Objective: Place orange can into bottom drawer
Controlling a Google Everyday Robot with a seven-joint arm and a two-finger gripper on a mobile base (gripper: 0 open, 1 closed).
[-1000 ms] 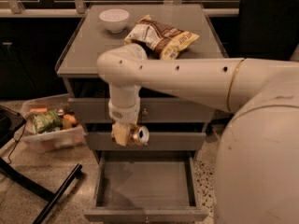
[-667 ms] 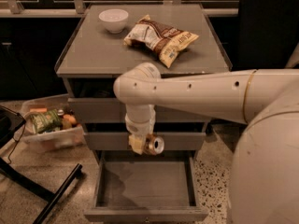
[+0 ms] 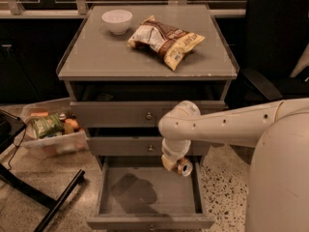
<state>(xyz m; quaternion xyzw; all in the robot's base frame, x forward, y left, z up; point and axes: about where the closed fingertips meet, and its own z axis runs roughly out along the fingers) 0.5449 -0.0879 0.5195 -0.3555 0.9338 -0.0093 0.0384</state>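
Observation:
The bottom drawer [image 3: 145, 195] is pulled open at the foot of the grey cabinet, and its grey floor is bare. My gripper [image 3: 175, 164] hangs from the white arm over the drawer's back right part. It is shut on the orange can [image 3: 183, 167], which lies sideways with its silver end facing the camera. The can is held above the drawer floor, just in front of the middle drawer's front panel.
A white bowl [image 3: 117, 21] and a crinkled snack bag [image 3: 166, 40] lie on the cabinet top [image 3: 96, 57]. A clear bin with snacks [image 3: 53, 132] stands on the floor at the left. A black chair base [image 3: 43, 197] is at the lower left, a dark chair [image 3: 275, 57] at the right.
My arm has swung right and down with the can, from in front of the middle drawer at centre to over the open drawer's right side.

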